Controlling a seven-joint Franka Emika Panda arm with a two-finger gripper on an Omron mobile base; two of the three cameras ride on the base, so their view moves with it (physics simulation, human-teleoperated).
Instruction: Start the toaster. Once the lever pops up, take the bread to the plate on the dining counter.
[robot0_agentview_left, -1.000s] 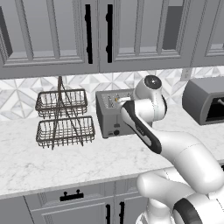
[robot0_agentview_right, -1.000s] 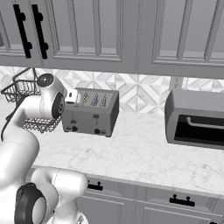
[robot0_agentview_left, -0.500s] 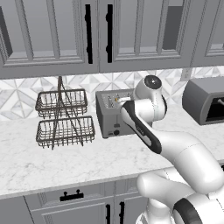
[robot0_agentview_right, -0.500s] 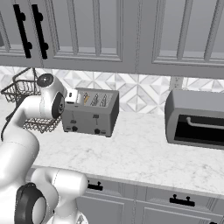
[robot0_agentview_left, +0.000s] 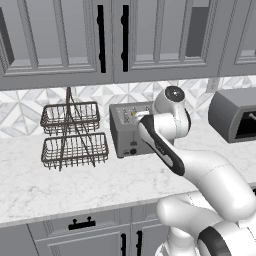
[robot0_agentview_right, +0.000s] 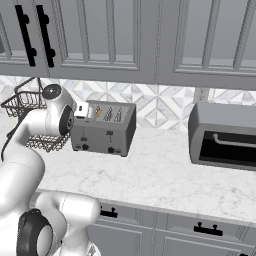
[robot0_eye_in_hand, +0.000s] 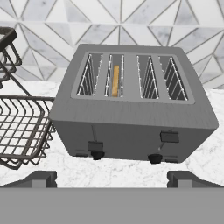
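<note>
Boxy grey metal four-slot toaster (robot0_eye_in_hand: 133, 113) sits just beyond wide-open two-finger gripper (robot0_eye_in_hand: 113, 178); left lever (robot0_eye_in_hand: 95, 146) probably slightly nearer.

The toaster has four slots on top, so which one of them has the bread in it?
On the toaster, the bread stands in the second slot from the wire basket side; the other three slots show only bare wire guides.

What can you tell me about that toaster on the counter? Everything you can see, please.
The toaster is a boxy grey metal-looking box with four wire-lined slots on top. The bread stands in the second slot from the left in the hand view. Its front carries two levers, the left lower than the right, with a dark knob beneath each. It stands upright on the marble counter by the tiled wall, beside a wire basket rack.
</note>
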